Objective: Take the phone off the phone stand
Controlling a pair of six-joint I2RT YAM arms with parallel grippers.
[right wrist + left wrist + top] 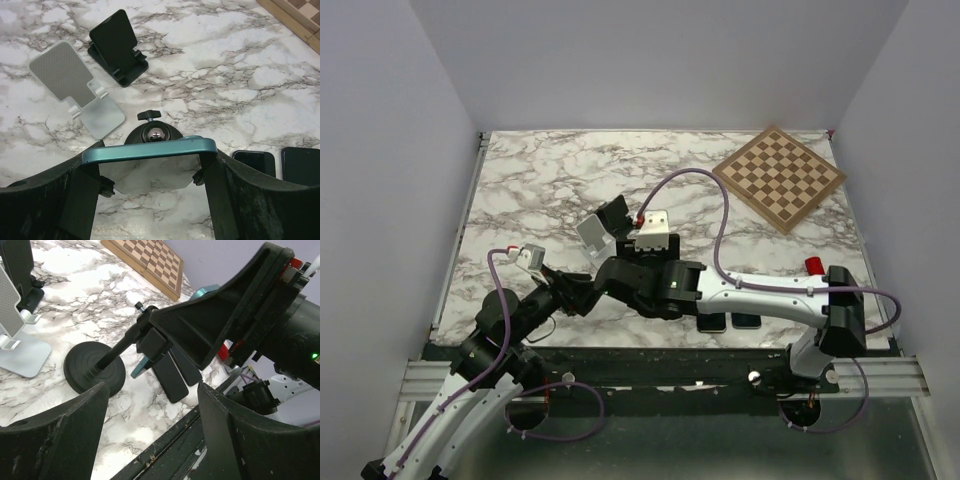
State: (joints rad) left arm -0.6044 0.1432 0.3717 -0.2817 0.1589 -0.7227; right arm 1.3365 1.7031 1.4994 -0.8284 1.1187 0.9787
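Clamping the phone (150, 149) by its edges, the right end effector (150, 170) is holding it still in the stand (95, 371) — seemingly just gripped, not yet lifted, carrying it clear left to do — while the left end effector (152, 395) is hovering spread, empty.

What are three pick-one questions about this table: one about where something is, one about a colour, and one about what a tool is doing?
1. Where is the chessboard?
A) at the far right corner of the table
B) at the near left corner
C) under the left arm

2. What colour is the phone in the right tool?
A) red
B) teal
C) yellow

3. How is the left tool?
A) open and empty
B) shut on a phone
C) shut on the chessboard

Answers:
1 A: the top view shows it far back on the right.
2 B: the right wrist view shows a teal edge clamped in it.
3 A: the left wrist view shows it wide apart, holding nothing.
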